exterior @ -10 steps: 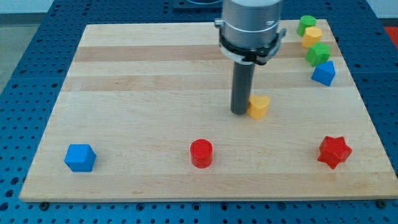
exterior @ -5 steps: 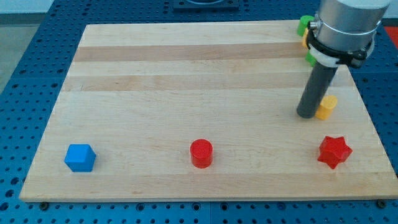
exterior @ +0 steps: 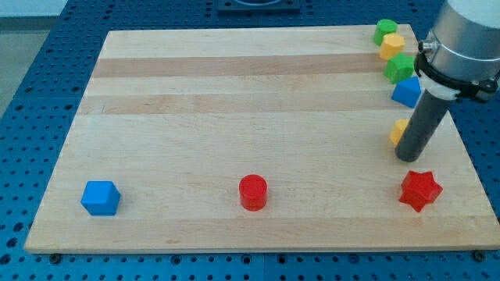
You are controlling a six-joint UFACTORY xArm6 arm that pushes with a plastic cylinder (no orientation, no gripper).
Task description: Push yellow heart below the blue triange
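Note:
The yellow heart (exterior: 399, 130) lies near the board's right edge, mostly hidden behind my rod; only its left part shows. The blue triangle (exterior: 405, 93) sits just above it toward the view's top. My tip (exterior: 408, 158) rests on the board at the heart's lower right, touching or almost touching it, and above the red star.
A green block (exterior: 383, 30), a yellow block (exterior: 392, 45) and a second green block (exterior: 399, 68) line up at the top right above the blue triangle. A red star (exterior: 420, 190), a red cylinder (exterior: 253, 192) and a blue cube (exterior: 101, 197) sit along the view's bottom.
The yellow heart has slid from the board's middle to the right, ending under the blue triangle. My tip has moved right with it and now stands at its lower right.

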